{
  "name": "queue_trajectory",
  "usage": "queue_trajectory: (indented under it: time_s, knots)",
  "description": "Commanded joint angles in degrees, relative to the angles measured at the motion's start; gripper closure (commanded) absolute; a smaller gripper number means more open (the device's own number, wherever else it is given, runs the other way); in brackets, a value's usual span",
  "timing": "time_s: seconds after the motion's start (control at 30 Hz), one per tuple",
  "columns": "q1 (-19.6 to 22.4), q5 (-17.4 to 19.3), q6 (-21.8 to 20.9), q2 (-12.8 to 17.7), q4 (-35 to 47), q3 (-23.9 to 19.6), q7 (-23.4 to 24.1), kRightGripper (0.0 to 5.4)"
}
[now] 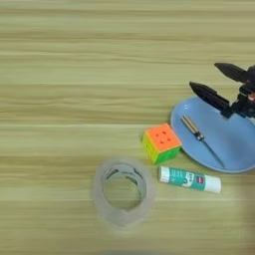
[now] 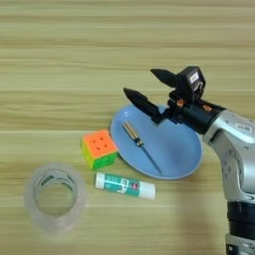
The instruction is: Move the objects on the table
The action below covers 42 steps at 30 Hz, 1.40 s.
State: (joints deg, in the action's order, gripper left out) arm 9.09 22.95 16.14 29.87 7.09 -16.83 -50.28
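Nearest, toward the surface's near edge: clear tape roll. Then puzzle cube, glue stick just below it, both beside blue plate holding a small screwdriver. Right gripper over plate's far rim, fingers spread wide, holding nothing. Likely between placements; next needs swinging left, dropping onto cube or glue.

A screwdriver lies in the plate; cube left, glue stick before, tape roll leftmost.
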Motion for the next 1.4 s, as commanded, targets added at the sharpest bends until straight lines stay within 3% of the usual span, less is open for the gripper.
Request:
queue_trajectory:
  time_s: [0.03,0.17,0.27,0.37,0.57,0.7,0.97,1.13,1.4]
  knots:
    - [3.03,3.60,-9.04,-1.05,2.18,-3.50,-0.30,0.03]
    - [2.82,4.82,-15.14,-2.31,1.70,-4.32,-1.78,0.03]
    - [2.30,5.54,-15.99,-1.71,1.47,-4.14,-2.84,0.03]
    - [0.19,5.22,-13.05,1.78,1.77,-2.64,-5.94,0.03]
    - [-2.87,13.31,-7.44,5.60,5.72,-4.01,-13.41,0.03]
    - [-3.69,15.28,-5.24,8.32,5.80,-4.41,-17.06,0.03]
    - [-10.37,13.37,-7.58,13.59,9.16,-3.40,-28.58,0.03]
    - [-12.06,10.43,-9.48,14.41,9.73,-1.96,-30.72,0.03]
    - [-12.72,2.76,-14.00,15.14,8.57,2.08,-30.76,0.03]
